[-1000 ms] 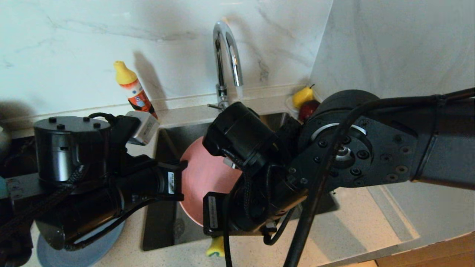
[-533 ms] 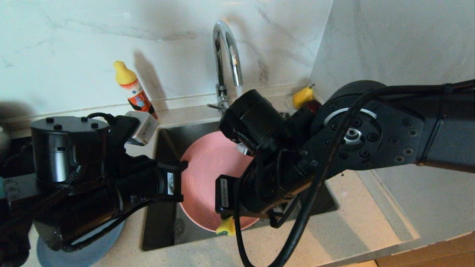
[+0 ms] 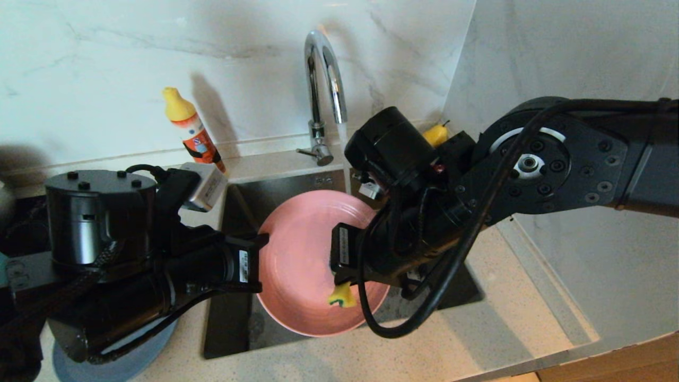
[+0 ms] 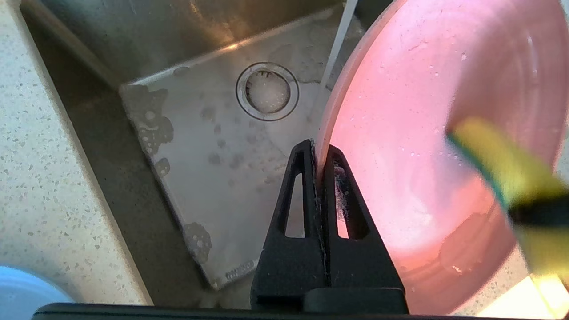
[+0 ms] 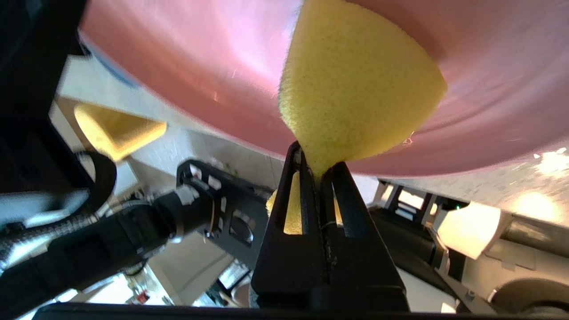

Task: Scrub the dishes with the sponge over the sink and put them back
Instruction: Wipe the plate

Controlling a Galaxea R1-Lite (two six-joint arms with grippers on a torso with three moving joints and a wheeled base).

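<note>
The pink plate (image 3: 302, 254) is held tilted over the sink (image 3: 233, 318), its left rim pinched by my left gripper (image 4: 319, 151), which is shut on it. My right gripper (image 5: 319, 165) is shut on the yellow sponge (image 5: 355, 89), whose green layer shows in the head view (image 3: 342, 298). The sponge presses against the plate's face (image 5: 186, 66) near its lower right part. A thin stream of water (image 4: 337, 44) falls from the chrome tap (image 3: 323, 79) just behind the plate. The light-blue plate (image 3: 114, 361) lies on the counter at the lower left, partly under my left arm.
An orange bottle with a yellow cap (image 3: 191, 127) stands against the back wall left of the tap. A yellow pear (image 3: 435, 135) sits at the back right corner behind my right arm. The drain strainer (image 4: 266, 91) shows in the wet basin floor.
My right gripper carried the sponge from below the plate's front edge up onto its face, and the right arm swung back and to the right. The left gripper and plate stayed put.
</note>
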